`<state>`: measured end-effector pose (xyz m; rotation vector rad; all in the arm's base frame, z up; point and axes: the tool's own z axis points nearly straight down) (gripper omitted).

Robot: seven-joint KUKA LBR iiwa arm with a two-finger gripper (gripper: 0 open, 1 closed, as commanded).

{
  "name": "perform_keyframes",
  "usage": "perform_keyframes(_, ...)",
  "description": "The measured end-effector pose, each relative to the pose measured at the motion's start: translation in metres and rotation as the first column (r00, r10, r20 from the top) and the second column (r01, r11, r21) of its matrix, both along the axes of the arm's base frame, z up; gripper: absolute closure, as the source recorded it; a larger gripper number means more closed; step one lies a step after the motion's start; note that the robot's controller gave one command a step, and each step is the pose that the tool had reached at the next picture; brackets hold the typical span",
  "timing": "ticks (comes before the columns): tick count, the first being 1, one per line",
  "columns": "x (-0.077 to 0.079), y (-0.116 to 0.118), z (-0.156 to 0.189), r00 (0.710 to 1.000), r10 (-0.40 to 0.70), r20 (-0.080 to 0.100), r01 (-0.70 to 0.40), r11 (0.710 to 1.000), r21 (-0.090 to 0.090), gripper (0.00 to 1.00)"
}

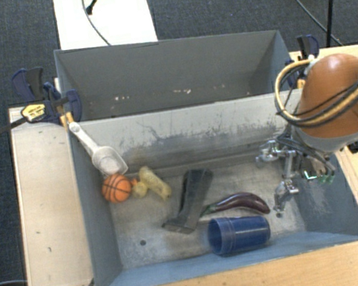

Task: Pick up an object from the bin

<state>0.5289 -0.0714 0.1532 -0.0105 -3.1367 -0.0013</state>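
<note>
The tool (276, 174) hangs low at the bin's (330, 216) right side with its two fingers spread and nothing between them. Its lower finger (283, 194) is just beside the right tip of a purple aubergine (238, 202), the nearest thing, which lies on the floor. A blue cup (238, 233) lies on its side just in front of the aubergine. Further left lie a dark brush (189, 201), a yellow toy (153, 183), an orange ball (116, 188) and a white scoop (97, 154).

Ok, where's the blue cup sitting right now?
In the camera view the blue cup lies on its side by the lower wall of the bin, right of centre. It is just below the purple eggplant.
</note>
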Motion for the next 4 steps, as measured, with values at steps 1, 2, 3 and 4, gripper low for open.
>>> perform_keyframes(1,0.002,0.0,0.004,1.0,0.002,0.007,-0.002,1.0,-0.001,0.0)
perform_keyframes(2,-0.017,0.06,-0.081,0.999,-0.039,0.015,0.039,0.999,0.0,1.0)
perform_keyframes(3,-0.017,0.06,-0.081,0.999,-0.038,0.015,0.038,0.999,0.0,1.0)
perform_keyframes(4,-0.011,0.046,0.064,0.998,-0.069,0.01,0.069,0.998,0.0,1.0)
